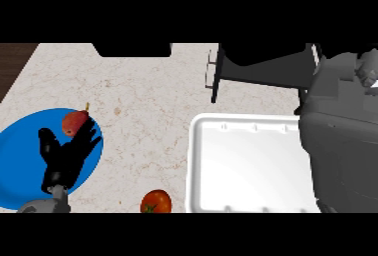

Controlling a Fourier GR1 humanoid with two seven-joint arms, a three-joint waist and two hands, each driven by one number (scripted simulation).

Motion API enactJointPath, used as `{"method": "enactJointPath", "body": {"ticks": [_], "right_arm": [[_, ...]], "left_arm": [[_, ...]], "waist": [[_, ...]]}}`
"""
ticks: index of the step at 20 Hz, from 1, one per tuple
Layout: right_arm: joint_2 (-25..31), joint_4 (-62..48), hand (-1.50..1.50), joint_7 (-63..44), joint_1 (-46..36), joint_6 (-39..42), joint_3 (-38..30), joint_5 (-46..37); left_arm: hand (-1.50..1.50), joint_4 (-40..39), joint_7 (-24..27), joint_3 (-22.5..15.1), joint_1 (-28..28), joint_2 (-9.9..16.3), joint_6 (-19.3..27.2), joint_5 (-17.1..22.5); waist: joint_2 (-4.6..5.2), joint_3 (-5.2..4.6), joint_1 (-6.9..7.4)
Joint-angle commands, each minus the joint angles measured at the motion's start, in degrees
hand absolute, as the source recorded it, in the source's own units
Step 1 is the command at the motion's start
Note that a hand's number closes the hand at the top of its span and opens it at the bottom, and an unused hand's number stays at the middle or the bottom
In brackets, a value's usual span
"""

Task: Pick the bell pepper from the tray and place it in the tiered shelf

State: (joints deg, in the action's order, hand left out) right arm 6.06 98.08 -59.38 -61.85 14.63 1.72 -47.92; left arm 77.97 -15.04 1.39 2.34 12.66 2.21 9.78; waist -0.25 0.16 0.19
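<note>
One speckled counter [148, 100] under white tray [251, 165], blue plate [22, 150], open empty left hand [66, 155]; right hand perhaps hidden.

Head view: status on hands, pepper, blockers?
Left hand open over blue plate. Right forearm up near tiered shelf, hand unseen. Bell pepper not visible on tray.

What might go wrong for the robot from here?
The right arm fills the view's right side and hides part of the white tray, so whatever it holds cannot be checked. The left hand, open over the blue plate, sits near a red fruit and might nudge it. The tomato lies close to the tray's edge.
</note>
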Motion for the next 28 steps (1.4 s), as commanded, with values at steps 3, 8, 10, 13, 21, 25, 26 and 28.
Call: {"method": "enactJointPath", "body": {"ticks": [3, 8, 10, 13, 21, 25, 26, 28], "right_arm": [[5.5, -9.5, 1.5, -1.1, -9.0, 3.6, -8.7, 2.6], [10.8, -20.5, 1.5, 7.9, -11.1, 2.1, -11.5, 3.5], [11.9, -21.0, 1.5, 7.6, -12.8, 6.0, -12.6, 6.2], [13.1, -28.0, 1.5, 14.9, -10.8, 3.2, -12.1, 5.7], [16.0, -41.7, 1.5, 23.8, -13.5, -1.8, -11.5, 2.7], [13.1, -46.6, 1.5, 27.3, -12.0, -9.1, -10.6, 0.7], [14.7, -51.5, 1.5, 29.2, -14.4, -10.0, -11.8, 0.5], [17.1, -52.3, 1.5, 31.5, -14.8, -9.0, -12.1, 0.6]], "left_arm": [[0.0, -2.1, 0.2, 1.5, 0.7, 1.1, -2.3, 1.1], [0.0, 1.2, -3.3, 0.0, 0.6, -0.2, -1.0, 0.4], [0.0, -2.1, 1.1, -0.4, -0.7, -1.7, -0.5, -1.2], [0.0, -0.2, -2.0, 0.2, -0.1, -0.8, -0.6, -0.6], [0.0, -0.7, -1.6, 0.0, 0.6, -2.3, 0.0, -1.7], [0.0, 1.0, -3.9, 0.7, 0.8, -1.4, -0.7, -0.9], [0.0, 0.0, -1.9, 1.1, 0.9, -1.3, -1.4, -0.7], [0.0, -2.2, -0.4, 2.4, 1.9, -0.6, -2.3, -0.5]], "waist": [[0.26, -0.21, 0.12], [0.37, -0.18, 0.48], [0.31, -0.2, 0.15], [0.48, -0.19, 0.51], [0.57, -0.19, 0.8], [0.55, -0.18, 0.93], [0.72, -0.19, 1.29], [0.64, -0.2, 0.82]]}}
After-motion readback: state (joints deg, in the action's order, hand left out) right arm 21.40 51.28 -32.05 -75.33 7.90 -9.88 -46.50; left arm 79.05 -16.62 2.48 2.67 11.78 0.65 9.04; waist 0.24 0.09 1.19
